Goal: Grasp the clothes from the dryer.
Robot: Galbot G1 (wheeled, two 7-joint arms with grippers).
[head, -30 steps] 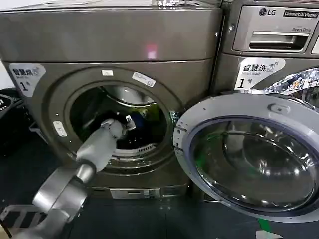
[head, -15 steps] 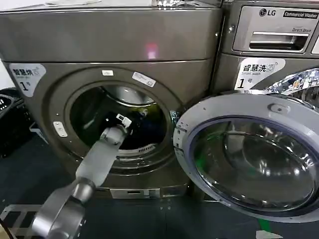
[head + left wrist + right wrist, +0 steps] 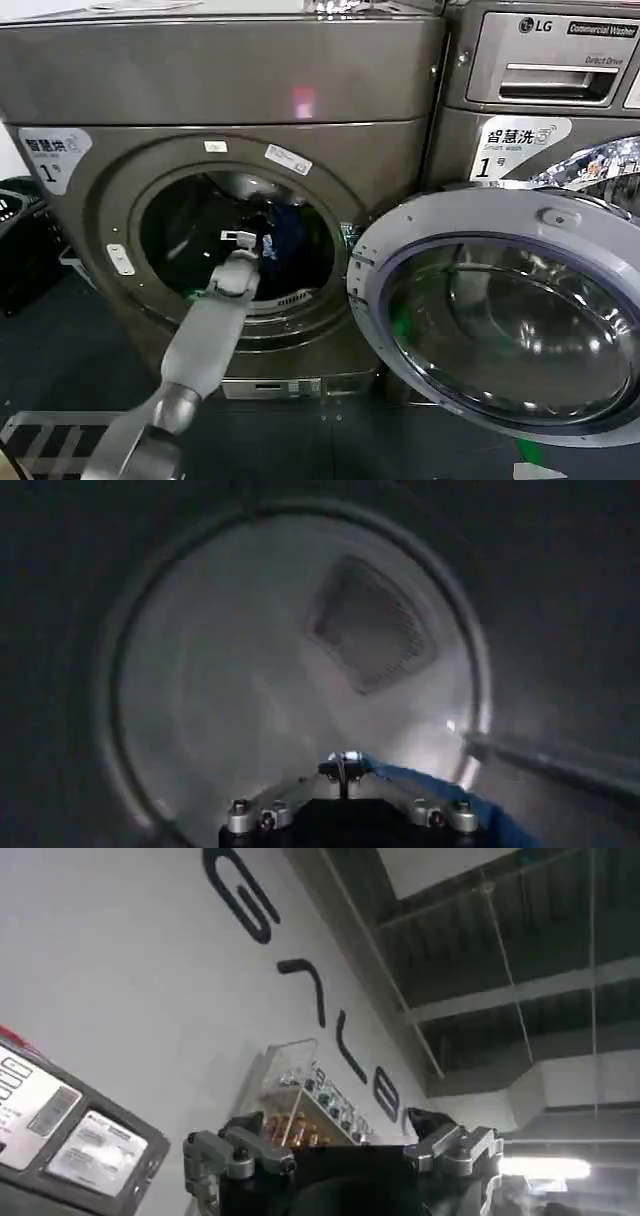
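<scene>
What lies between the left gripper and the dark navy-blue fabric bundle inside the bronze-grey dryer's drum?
Nothing, by the head view: the left gripper reaches through the bronze-grey dryer mouth, right beside the dark navy-blue fabric bundle. In the left wrist view, blue fabric lies against that gripper.

The dryer [image 3: 230, 80] is smooth brushed metal (faintly glossy), the clothes [image 3: 285, 232] soft matt cloth.

The dryer [image 3: 230, 190] stands on the dark floor [image 3: 300, 440], its drum holding the clothes [image 3: 287, 232] just beyond the left gripper [image 3: 243, 240] inside its mouth.
</scene>
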